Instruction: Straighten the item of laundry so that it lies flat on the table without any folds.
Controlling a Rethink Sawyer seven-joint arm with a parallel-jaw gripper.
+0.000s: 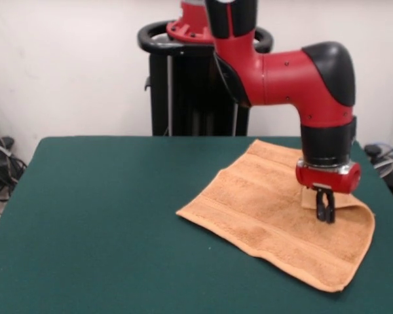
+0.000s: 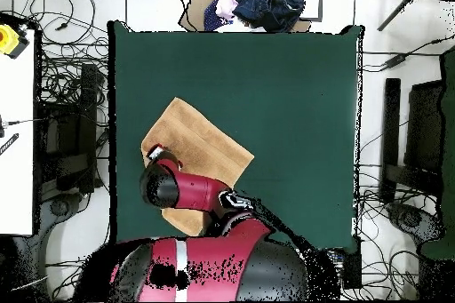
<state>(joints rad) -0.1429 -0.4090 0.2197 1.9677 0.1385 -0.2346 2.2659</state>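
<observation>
My end effector (image 1: 325, 212) hangs at a slight tilt over the towel (image 1: 268, 209), its fingers drawn together, tips at or just above the cloth — I cannot tell whether they pinch it. Just beside them, the towel's right edge is folded over. The towel lies askew on the right side of the green counter (image 1: 105, 216), near the far edge, towards my pedestal (image 1: 183, 85).

The tan towel (image 2: 191, 153) lies slanted on the left part of the green worktop (image 2: 293, 95). The red robot arm (image 2: 191, 191) reaches over its near left side and hides part of it. A pile of clothing shows at the far edge.
</observation>
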